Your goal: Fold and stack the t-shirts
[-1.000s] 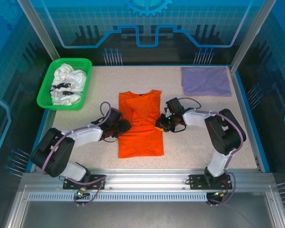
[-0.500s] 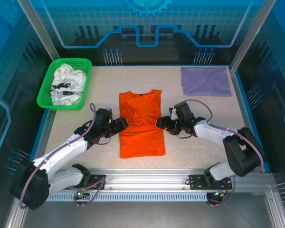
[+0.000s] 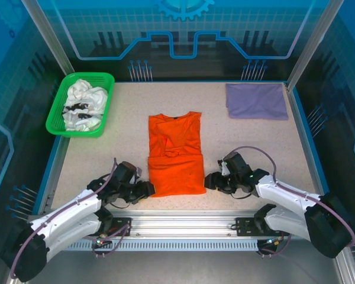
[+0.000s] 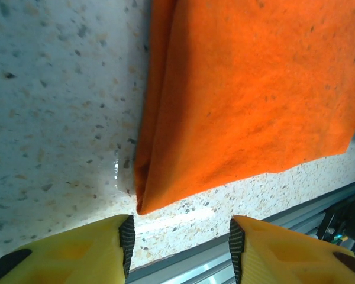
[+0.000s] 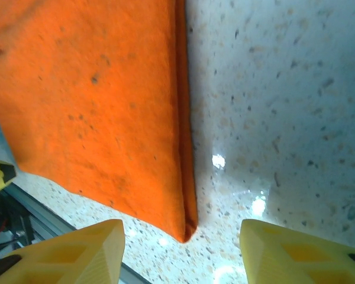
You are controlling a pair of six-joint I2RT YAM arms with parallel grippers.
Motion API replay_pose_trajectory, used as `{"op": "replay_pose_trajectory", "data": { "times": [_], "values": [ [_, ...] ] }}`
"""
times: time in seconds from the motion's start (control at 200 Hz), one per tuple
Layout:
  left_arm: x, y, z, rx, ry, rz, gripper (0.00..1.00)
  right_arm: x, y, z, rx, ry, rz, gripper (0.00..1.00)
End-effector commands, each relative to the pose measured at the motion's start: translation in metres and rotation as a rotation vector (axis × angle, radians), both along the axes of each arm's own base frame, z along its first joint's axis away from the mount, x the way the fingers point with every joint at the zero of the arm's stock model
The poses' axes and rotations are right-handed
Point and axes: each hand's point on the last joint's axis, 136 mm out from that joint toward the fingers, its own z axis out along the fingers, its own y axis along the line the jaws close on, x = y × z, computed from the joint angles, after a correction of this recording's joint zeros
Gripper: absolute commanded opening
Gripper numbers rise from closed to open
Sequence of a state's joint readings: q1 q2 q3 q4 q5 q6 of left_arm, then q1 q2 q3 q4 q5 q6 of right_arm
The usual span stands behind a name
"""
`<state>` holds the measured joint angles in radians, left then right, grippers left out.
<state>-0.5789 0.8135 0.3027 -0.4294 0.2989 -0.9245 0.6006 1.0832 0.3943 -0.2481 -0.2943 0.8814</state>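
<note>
Hands: since a second ago we have drawn our left hand [image 3: 147, 188] and right hand [image 3: 210, 180] back from the shirt's waist toward our own bases; each now sits low at a near corner.
Orange t-shirt [image 3: 174, 160]: lies flat on the counter [image 3: 124, 118] between the two hands, sleeves already folded in to a narrow strip, collar on the side far from both; it has not shifted while we moved.
Left hand: fingers spread, nothing between them; the shirt's near-left corner lies just ahead of the gap, not yet touched.
Right hand: fingers spread too, and empty; the near-right corner sits just ahead of its gap, clear of both fingers.
What the move means: we judge the lengthwise folds done and the hands placed for the next crosswise fold, the near folded edge carried up toward the collar.
Next move calls for: both hands lowering onto the doubled edges and pinching all layers together, or the strip may fall open.
Lavender t-shirt [image 3: 256, 100]: folded, well beyond the right hand at the far side; likely the base of the stack.
White t-shirts [image 3: 83, 103]: crumpled in the green basket [image 3: 54, 118], well beyond the left hand, waiting.
Progress: one shirt folded, one partway, the rest untouched.
</note>
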Motion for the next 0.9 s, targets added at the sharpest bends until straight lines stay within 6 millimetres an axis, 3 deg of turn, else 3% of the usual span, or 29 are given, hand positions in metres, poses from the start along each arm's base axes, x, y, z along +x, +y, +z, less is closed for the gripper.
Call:
{"op": "replay_pose_trajectory", "data": {
  "times": [0.0, 0.245, 0.475, 0.895],
  "values": [
    [-0.005, -0.007, -0.001, -0.019, 0.038, -0.010, 0.48, -0.007, 0.003, -0.002, -0.048, 0.015, 0.033, 0.54],
    [-0.006, 0.001, -0.014, 0.076, 0.049, -0.008, 0.44, -0.010, 0.023, -0.008, -0.090, 0.026, 0.093, 0.48],
    [0.006, 0.000, -0.015, 0.086, 0.014, 0.020, 0.41, -0.008, 0.021, -0.015, -0.112, 0.036, 0.068, 0.42],
    [0.022, -0.007, -0.017, 0.122, -0.009, -0.008, 0.28, -0.001, 0.026, -0.027, -0.151, 0.067, 0.069, 0.17]
  ]
}}
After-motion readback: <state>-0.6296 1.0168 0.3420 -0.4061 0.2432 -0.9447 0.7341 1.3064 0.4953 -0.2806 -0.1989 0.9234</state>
